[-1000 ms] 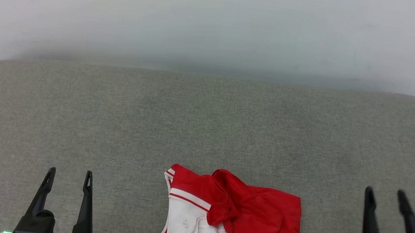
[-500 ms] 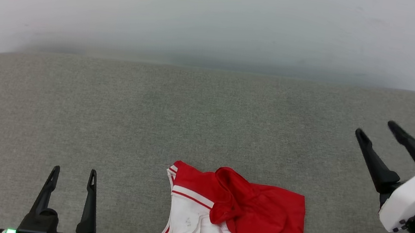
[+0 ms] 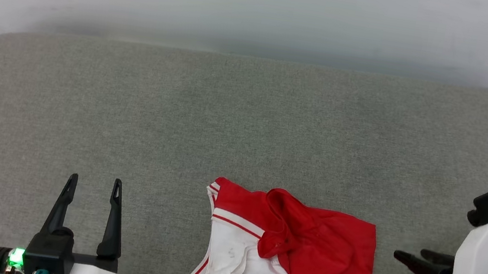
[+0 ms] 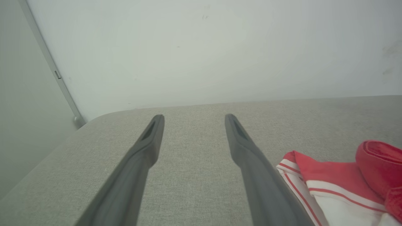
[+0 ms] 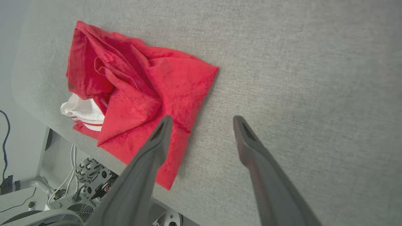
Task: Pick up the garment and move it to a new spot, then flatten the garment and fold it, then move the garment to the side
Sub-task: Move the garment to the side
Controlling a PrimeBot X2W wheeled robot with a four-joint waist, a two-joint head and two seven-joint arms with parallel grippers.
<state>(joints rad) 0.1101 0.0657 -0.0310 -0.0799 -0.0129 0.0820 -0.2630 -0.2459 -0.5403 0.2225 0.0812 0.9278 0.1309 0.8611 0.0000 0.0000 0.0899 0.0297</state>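
- Left gripper (image 3: 95, 178) (image 4: 193, 116): at the near edge, lower left of the head view. Fingers point away from the robot, spread apart, nothing between them. It sits left of the garment, with bare fabric between.
- Garment (image 3: 302, 262) (image 4: 329, 175) (image 5: 141, 94): red, with a white, red-striped sleeve. It lies crumpled at the near edge of the surface, about centre, part of it cut off by the frame.
- Right gripper (image 3: 409, 253) (image 5: 202, 117): to the right of the garment. Its fingers are turned towards the garment's right edge, parted and empty, and do not touch the cloth.
- Grey fabric surface (image 3: 246, 123): rounded corners, extends beyond the garment.
- White wall (image 3: 264, 4): behind the surface.
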